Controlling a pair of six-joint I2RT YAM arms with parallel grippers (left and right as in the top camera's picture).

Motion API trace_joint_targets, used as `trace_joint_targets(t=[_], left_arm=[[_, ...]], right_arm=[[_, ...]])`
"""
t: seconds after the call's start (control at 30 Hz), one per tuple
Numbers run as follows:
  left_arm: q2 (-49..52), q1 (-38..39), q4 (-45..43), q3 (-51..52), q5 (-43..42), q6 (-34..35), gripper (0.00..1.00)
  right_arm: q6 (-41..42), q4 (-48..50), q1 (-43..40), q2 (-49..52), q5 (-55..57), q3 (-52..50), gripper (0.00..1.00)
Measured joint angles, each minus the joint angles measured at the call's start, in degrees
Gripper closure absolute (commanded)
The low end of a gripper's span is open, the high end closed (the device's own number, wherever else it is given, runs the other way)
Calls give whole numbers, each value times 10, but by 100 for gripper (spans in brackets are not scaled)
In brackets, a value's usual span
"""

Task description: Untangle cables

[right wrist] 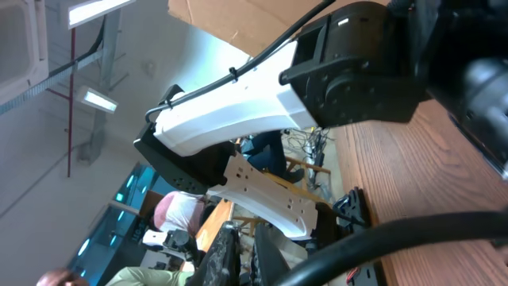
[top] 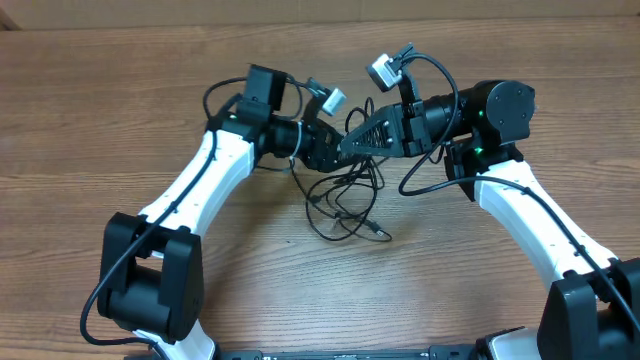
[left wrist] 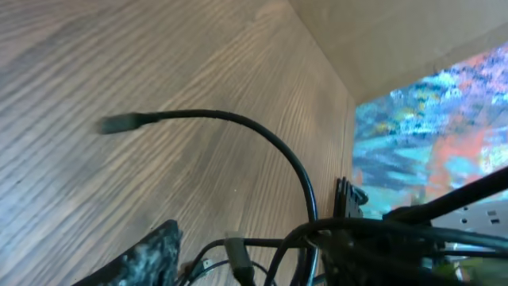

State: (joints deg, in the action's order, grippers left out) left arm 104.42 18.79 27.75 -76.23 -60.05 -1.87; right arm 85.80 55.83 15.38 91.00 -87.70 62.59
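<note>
We find no legible text, label, brand, number or sign in any of the three views.

The cables (top: 345,205) are hanging in a loose tangle from the right tool, above the middle of the desk (top: 120,120). The left tool (top: 325,152) and the right tool (top: 350,143) only overlap as seen from overhead, the right tip well above the left, the left one sitting leftward, and strands are reaching up toward both.
</note>
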Motion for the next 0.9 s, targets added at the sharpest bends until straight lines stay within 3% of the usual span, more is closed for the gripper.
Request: trace_joint_targets(t=[0.03, 0.2, 0.3, 0.6, 0.9], left_arm=[[0, 3, 0, 0, 7, 2, 66], [0, 11, 6, 0, 71, 28, 83], [0, 11, 40, 0, 129, 43, 85], [0, -21, 199, -1, 459, 133, 92], [0, -150, 238, -1, 520, 153, 95]], right_arm=[[0, 0, 0, 0, 0, 0, 96], [1, 0, 1, 0, 0, 0, 96], [1, -1, 2, 0, 0, 0, 96], [2, -1, 1, 0, 0, 0, 96], [-10, -30, -14, 0, -2, 0, 96]])
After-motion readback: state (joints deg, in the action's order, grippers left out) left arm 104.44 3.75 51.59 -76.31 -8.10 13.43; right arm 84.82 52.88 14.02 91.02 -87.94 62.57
